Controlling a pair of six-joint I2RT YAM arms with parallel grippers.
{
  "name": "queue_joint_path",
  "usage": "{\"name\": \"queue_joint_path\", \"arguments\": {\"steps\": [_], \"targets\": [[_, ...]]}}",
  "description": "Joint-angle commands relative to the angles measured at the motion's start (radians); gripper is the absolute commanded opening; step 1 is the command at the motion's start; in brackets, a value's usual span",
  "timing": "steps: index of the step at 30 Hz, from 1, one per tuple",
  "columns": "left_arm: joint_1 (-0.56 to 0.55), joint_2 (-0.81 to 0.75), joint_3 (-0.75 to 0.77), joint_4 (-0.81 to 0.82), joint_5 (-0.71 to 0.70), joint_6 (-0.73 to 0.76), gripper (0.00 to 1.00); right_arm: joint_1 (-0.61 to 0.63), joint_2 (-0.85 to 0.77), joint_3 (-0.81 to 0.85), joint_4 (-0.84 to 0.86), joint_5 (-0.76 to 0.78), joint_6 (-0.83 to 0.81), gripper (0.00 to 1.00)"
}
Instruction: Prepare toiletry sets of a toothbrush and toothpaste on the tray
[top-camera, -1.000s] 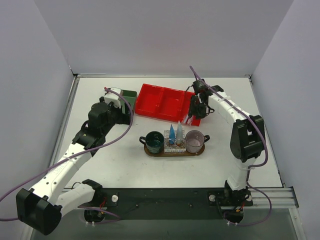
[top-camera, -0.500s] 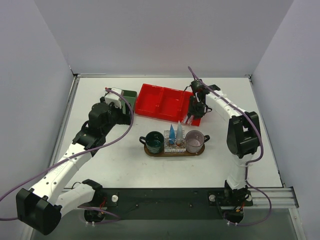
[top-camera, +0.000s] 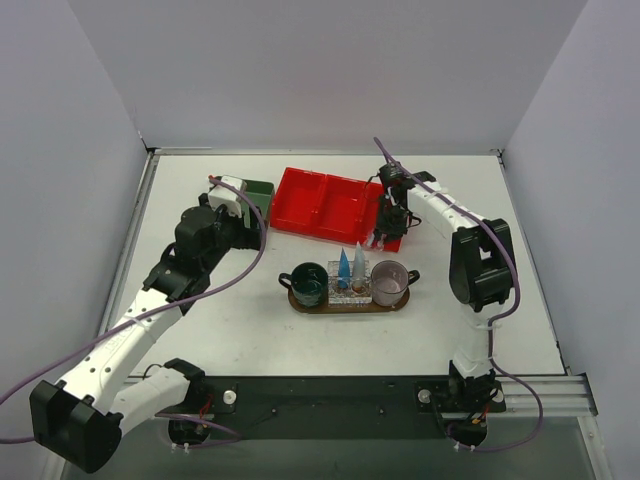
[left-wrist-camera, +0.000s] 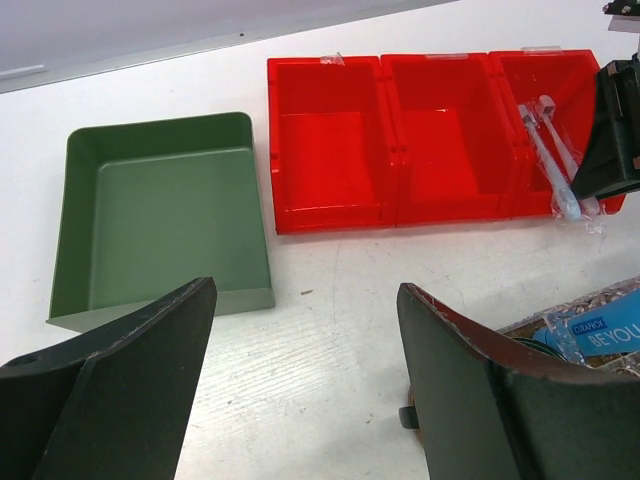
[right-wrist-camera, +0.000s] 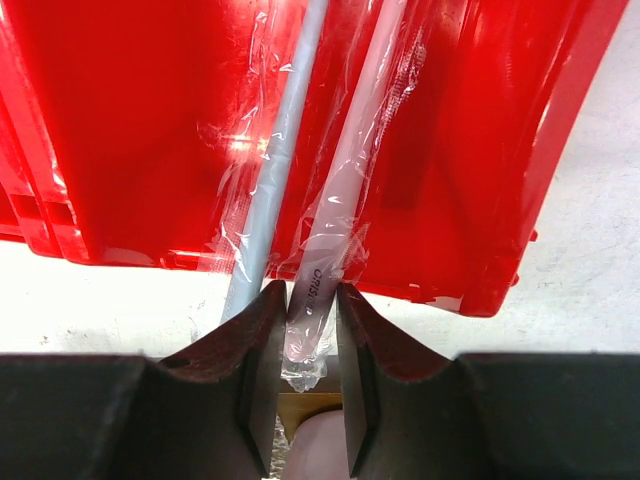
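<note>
Two wrapped pale toothbrushes (right-wrist-camera: 345, 170) (right-wrist-camera: 285, 140) lie in the right compartment of the red bin (right-wrist-camera: 120, 120), their handle ends sticking out over its near wall. My right gripper (right-wrist-camera: 312, 300) (top-camera: 385, 238) is shut on the right-hand toothbrush's wrapped handle end, fingers pressed to either side. The oval brown tray (top-camera: 345, 306) carries a dark green mug (top-camera: 308, 284), a pink mug (top-camera: 388, 282) and two upright toothpaste tubes (top-camera: 344, 266) (top-camera: 359, 262). My left gripper (left-wrist-camera: 305, 300) (top-camera: 240, 205) hangs open over bare table with nothing between its fingers.
A green square box (left-wrist-camera: 160, 210) (top-camera: 262, 193) sits left of the red bin (top-camera: 330, 205), both beyond my left gripper. The bin's left and middle compartments hold nothing. Just nearer than my right gripper are the pink mug (right-wrist-camera: 315, 450) and tray.
My right gripper has edged left and down to the bin's near wall, and its jaws have narrowed onto the toothbrush handle. The left arm has stayed still.
</note>
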Motion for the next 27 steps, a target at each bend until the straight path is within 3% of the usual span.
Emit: {"name": "queue_joint_path", "arguments": {"steps": [1,8,27], "targets": [[-0.008,-0.025,0.004,0.038,-0.014,0.012,0.84,0.000,0.013,0.035,-0.032,0.022,0.017,0.19],[-0.011,-0.031,0.005,0.038,-0.015,0.014,0.84,-0.001,-0.007,0.037,-0.032,0.027,0.019,0.00],[-0.024,-0.063,0.007,0.035,-0.018,0.017,0.84,0.023,-0.219,0.015,-0.013,0.079,-0.017,0.00]]}}
